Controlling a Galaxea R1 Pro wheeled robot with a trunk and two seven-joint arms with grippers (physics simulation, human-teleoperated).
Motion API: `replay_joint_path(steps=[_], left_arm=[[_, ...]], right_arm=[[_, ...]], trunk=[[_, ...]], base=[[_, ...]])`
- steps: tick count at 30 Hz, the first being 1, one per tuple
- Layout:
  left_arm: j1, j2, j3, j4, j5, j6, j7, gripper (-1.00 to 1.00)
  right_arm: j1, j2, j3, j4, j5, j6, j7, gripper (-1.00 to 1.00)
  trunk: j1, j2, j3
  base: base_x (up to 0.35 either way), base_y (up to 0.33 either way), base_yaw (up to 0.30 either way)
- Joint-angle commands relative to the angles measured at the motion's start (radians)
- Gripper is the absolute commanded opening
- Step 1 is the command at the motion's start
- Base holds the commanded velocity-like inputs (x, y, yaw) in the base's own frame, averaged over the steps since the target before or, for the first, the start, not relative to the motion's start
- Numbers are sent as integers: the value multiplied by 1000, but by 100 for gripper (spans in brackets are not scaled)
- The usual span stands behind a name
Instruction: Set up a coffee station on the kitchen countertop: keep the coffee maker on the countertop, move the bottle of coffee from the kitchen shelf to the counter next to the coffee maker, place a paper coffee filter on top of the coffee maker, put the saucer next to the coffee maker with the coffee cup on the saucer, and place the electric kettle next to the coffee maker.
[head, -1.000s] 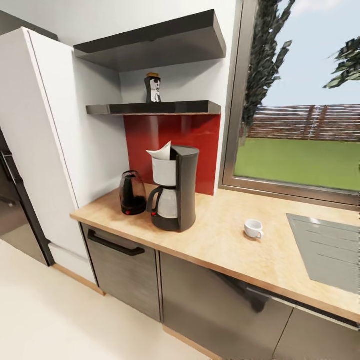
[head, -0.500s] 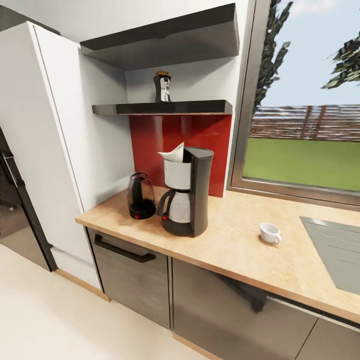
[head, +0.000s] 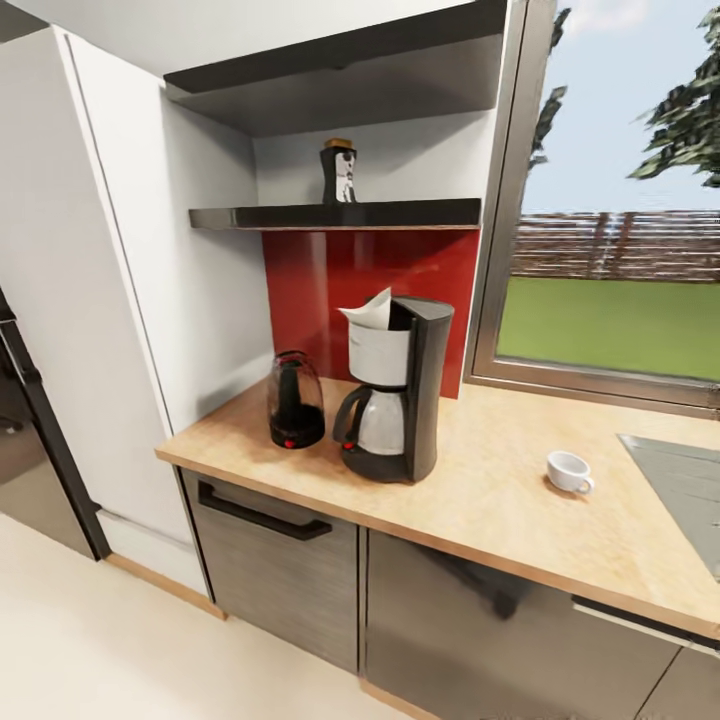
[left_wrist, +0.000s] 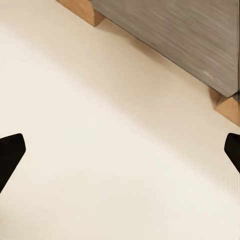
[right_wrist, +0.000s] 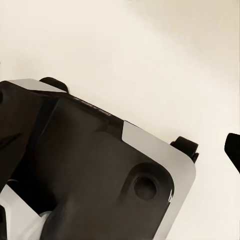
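Note:
The black coffee maker (head: 398, 392) stands on the wooden countertop (head: 480, 505) with a white paper filter (head: 370, 310) sticking out of its top. A dark electric kettle (head: 295, 401) sits close beside it, toward the tall white cabinet. On the lower black shelf (head: 400, 214) above stands the bottle of coffee (head: 340, 172). A white coffee cup (head: 568, 470) rests on the counter well to the other side; I cannot tell whether a saucer lies under it. My left gripper (left_wrist: 120, 155) hangs open over the cream floor. My right gripper (right_wrist: 120, 155) hangs open above my own base.
A tall white cabinet (head: 110, 300) bounds the counter on the left, and a dark fridge (head: 25, 430) stands beyond it. A window (head: 610, 250) and a grey sink drainboard lie to the right. Grey drawer fronts (head: 280, 560) sit under the counter. My base (right_wrist: 100, 165) is dark and silver.
The whole head view has shifted, with counter and shelf now further right and slightly nearer, so the camera moved. Nothing on the counter or shelf has moved.

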Motion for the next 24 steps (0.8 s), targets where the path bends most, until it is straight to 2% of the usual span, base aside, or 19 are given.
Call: replay_joint_path(steps=[1,8,21,24], left_arm=[[0,-1,5,-1,0,-1,-6,100],[0,-2,5,-1,0,-1,-6,100],[0,0,5,0,0,0,-6,100],[0,0,5,-1,0,-1,-6,100]], right_arm=[[-1,0,-6,1,11,-8,2,100],[-1,-1,-6,1,11,-11,0,100],[-1,-6,-6,5,11,-11,2,100],[-1,-5,-6,5,12,-10,4,100]], trunk=[[0,-1,-1],[0,-1,0],[0,-1,0],[0,-1,0]], base=[[25,65,-221],[-12,74,-80],[-87,261,-6],[-23,235,-151]])
